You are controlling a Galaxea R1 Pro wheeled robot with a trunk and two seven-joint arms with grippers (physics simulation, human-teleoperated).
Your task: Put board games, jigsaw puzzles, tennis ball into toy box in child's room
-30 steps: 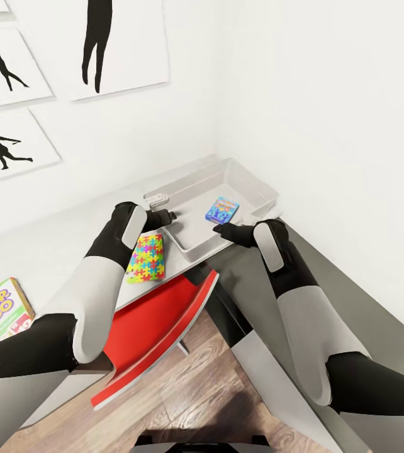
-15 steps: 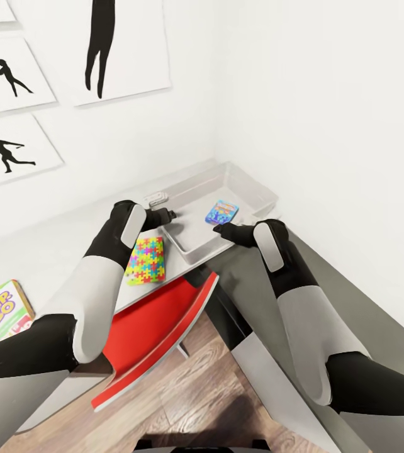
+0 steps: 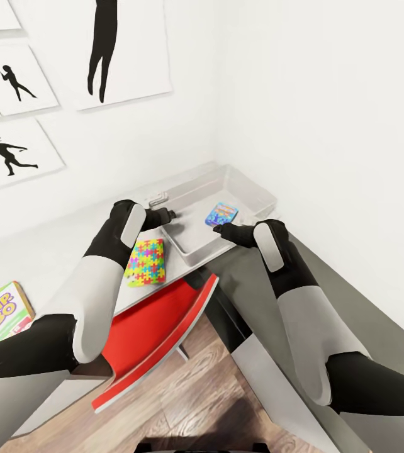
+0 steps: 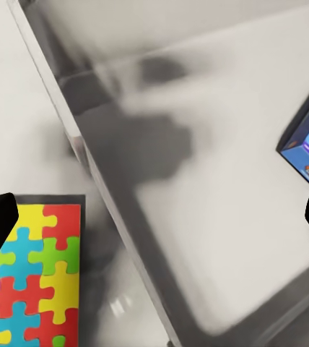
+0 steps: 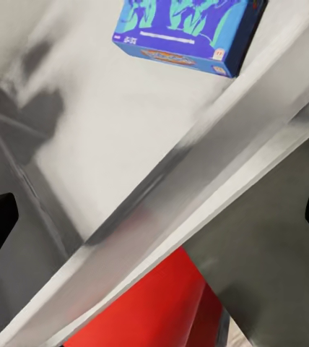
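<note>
A SKIP-BO board game [image 3: 0,314] waits far left on the table [image 3: 57,251]; a jigsaw puzzle [image 3: 146,262] lies just beside the toy box [image 3: 252,189]. Both grippers, left [image 3: 172,215] and right [image 3: 218,229], hover spread and empty over the bin's near rim. The blue game box [image 3: 221,214] stays inside while the view has drifted slightly, suggesting one toy delivered.

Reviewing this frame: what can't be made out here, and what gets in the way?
- SKIP-BO box: head view, cut off by the picture's edge and overlapped by the left arm.
- Jigsaw puzzle: head view, one side behind the left forearm; left wrist view, cut by the edge.
- Blue box in the toy box: print too small to read; cropped in both wrist views.
- Small white item behind the toy box: too small to identify.
</note>
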